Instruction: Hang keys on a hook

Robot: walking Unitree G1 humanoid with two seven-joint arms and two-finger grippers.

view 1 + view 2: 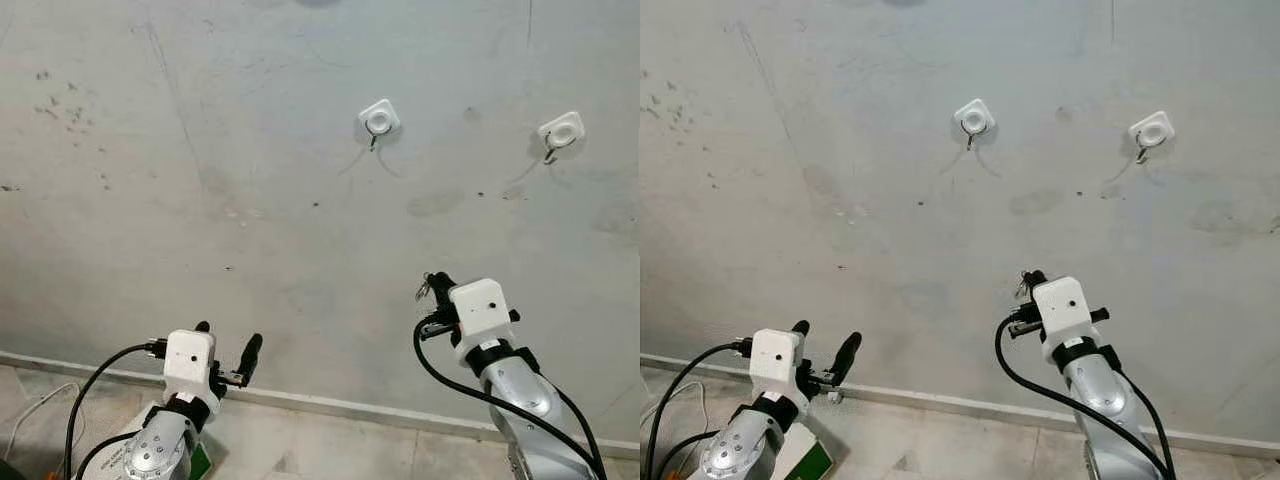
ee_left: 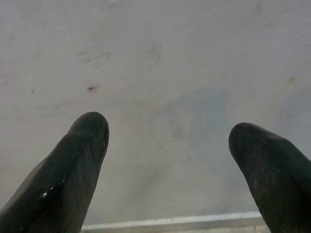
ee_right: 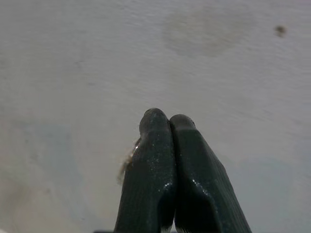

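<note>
A grey, stained wall rises ahead, with a pale skirting strip along its foot. Two white hook mounts are fixed high on it, one hook near the middle and another hook further right. The right gripper is raised below them, its fingers pressed together on the keys, which barely peek out beside one finger. Lower down, the left gripper hangs with fingers spread wide apart.

Stained grey wall, pale skirting board, tiled floor
</note>
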